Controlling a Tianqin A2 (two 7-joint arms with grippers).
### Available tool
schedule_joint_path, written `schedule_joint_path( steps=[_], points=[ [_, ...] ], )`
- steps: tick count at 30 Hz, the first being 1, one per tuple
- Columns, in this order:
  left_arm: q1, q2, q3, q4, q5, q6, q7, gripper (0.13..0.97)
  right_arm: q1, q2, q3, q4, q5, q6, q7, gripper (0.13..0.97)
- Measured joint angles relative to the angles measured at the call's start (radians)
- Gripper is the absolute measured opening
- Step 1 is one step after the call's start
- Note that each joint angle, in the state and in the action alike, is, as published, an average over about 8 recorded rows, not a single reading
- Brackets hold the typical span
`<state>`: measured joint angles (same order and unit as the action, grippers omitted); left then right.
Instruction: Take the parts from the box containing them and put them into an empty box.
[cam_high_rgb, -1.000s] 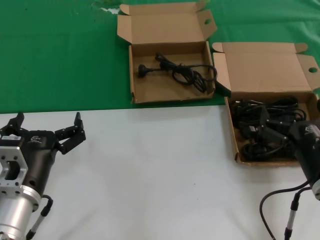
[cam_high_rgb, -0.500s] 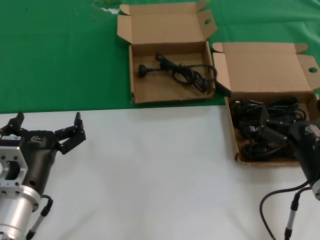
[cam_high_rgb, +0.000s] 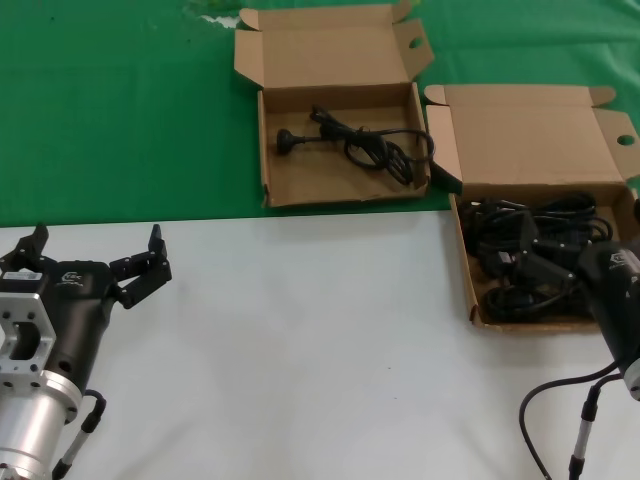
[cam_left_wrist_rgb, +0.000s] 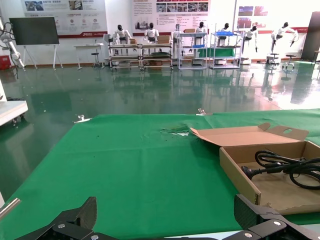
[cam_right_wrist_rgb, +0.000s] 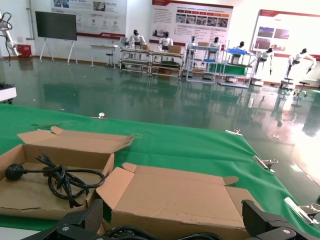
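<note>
The wider cardboard box (cam_high_rgb: 530, 140) lies open at the right, on the seam of the green cloth and the white table, with several looped black power cords (cam_high_rgb: 510, 290) piled inside. The narrower box (cam_high_rgb: 320, 55) sits open on the green cloth farther back and holds one black cord (cam_high_rgb: 365, 148). My right gripper (cam_high_rgb: 580, 228) hangs open just above the cord pile, its fingers spread wide with nothing between them (cam_right_wrist_rgb: 172, 220). My left gripper (cam_high_rgb: 97, 240) rests open over the white table at the left, holding nothing.
A green cloth (cam_high_rgb: 120, 110) covers the back half of the table and a white surface (cam_high_rgb: 320, 350) the front half. The right arm's black cable (cam_high_rgb: 555, 400) loops over the front right corner. Both lids stand folded back, away from me.
</note>
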<state>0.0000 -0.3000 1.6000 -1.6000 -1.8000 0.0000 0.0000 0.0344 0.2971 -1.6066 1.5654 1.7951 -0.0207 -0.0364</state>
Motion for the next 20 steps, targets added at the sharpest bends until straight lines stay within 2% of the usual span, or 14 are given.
schedule_joint_path(
  steps=[20],
  points=[
    [0.0, 0.0, 0.0, 0.0, 0.0, 0.0, 0.0, 0.966, 0.0, 0.0, 0.0, 0.0, 0.0, 0.0, 0.0, 0.966]
  ],
)
